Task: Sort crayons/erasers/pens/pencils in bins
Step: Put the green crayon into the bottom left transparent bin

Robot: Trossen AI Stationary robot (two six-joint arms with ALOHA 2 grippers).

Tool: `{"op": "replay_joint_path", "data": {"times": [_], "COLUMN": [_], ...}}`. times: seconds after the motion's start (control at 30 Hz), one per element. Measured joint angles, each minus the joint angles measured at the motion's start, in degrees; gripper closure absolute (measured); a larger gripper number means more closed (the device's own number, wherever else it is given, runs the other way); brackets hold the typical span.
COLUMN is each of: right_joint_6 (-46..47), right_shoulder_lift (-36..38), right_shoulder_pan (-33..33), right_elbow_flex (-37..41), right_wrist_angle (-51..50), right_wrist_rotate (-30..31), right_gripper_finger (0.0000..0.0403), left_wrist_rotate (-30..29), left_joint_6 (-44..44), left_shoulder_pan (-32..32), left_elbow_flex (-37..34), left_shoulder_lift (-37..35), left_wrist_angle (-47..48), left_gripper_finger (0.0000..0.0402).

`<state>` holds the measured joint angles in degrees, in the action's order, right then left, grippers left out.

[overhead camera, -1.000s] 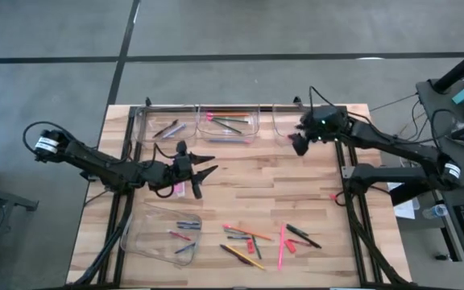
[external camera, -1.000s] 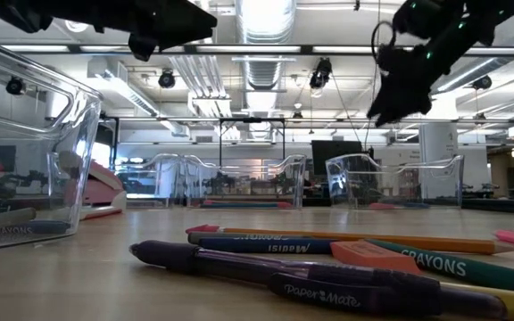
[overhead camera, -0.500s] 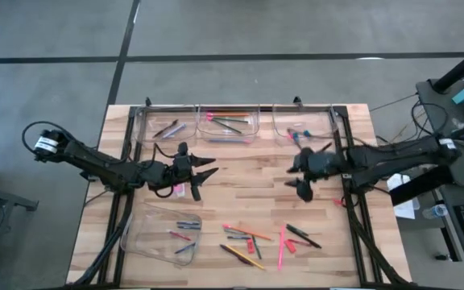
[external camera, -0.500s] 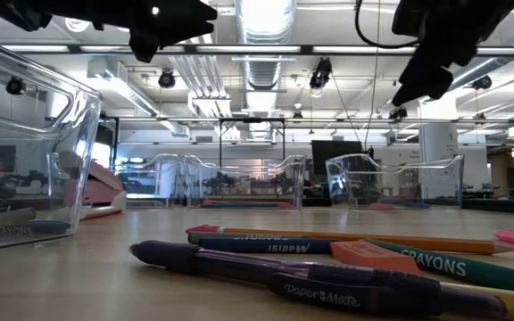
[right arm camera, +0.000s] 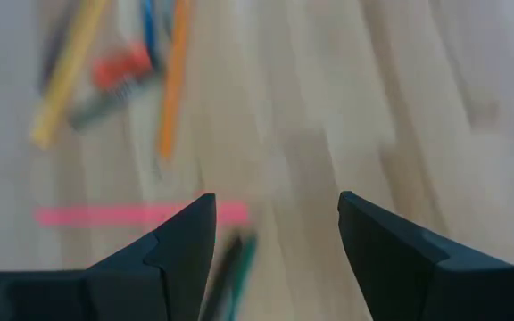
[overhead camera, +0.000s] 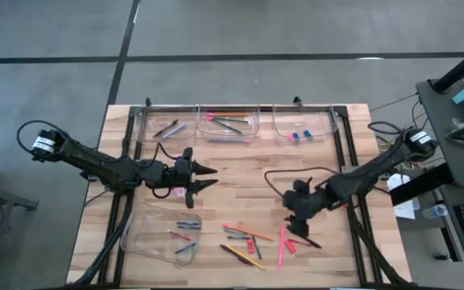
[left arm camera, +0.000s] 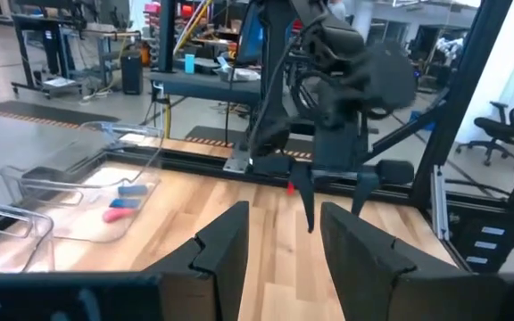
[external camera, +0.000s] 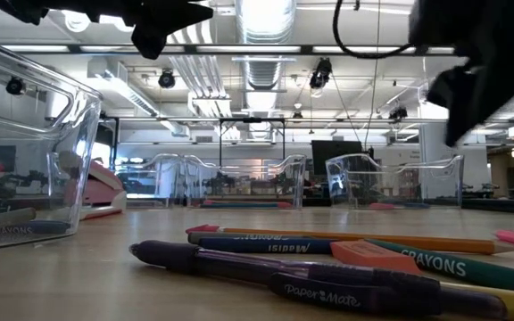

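Observation:
Loose pencils, pens and crayons [overhead camera: 252, 242] lie on the table near its front edge, among them a pink pencil [overhead camera: 281, 246], an orange pencil [right arm camera: 175, 76] and a dark pen [overhead camera: 304, 236]. My right gripper [overhead camera: 295, 224] hangs open, slanting down, just above the right end of this pile, touching nothing; between its fingers the right wrist view shows the pink pencil [right arm camera: 141, 214]. My left gripper [overhead camera: 206, 178] stays open and level above the table's middle left, with nothing between its fingers [left arm camera: 284, 250]. Three clear bins [overhead camera: 228, 123] stand along the far edge, and one [overhead camera: 163, 231] stands at the near left.
The far right bin [overhead camera: 303, 126] holds blue and red erasers [overhead camera: 298, 135]. The near left bin holds a few sticks. A small pink thing [overhead camera: 180, 192] lies on the table below my left arm. Dark rails [overhead camera: 353, 209] run along both table sides. Bare wood lies at the middle.
My right gripper has swung from the far right bin toward the table's near edge and down, and now stands over the loose pile, pointing down more steeply. It has stayed open. My left gripper has rolled a little in place.

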<state>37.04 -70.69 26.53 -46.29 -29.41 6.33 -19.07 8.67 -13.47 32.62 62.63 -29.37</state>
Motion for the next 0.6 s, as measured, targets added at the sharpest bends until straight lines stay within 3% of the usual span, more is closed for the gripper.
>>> {"op": "replay_joint_path", "data": {"times": [0.2,0.6], "right_joint_6": [9.9,20.6], "right_shoulder_lift": [-5.5,-8.5], "right_shoulder_pan": [4.0,12.9], "right_elbow_flex": [-5.3,-2.3], "right_wrist_angle": [-16.9,-11.1], "right_wrist_rotate": [-2.4,-8.3], "right_gripper_finger": [0.0179,0.0179], "left_wrist_rotate": [0.0,0.2], "left_joint_6": [0.0,0.2], "left_shoulder_pan": [0.0,-0.1], "left_elbow_flex": [-0.1,-0.2], "left_shoulder_lift": [0.1,0.2], "left_wrist_angle": [0.2,2.1], "left_gripper_finger": [0.0275,0.0275]}}
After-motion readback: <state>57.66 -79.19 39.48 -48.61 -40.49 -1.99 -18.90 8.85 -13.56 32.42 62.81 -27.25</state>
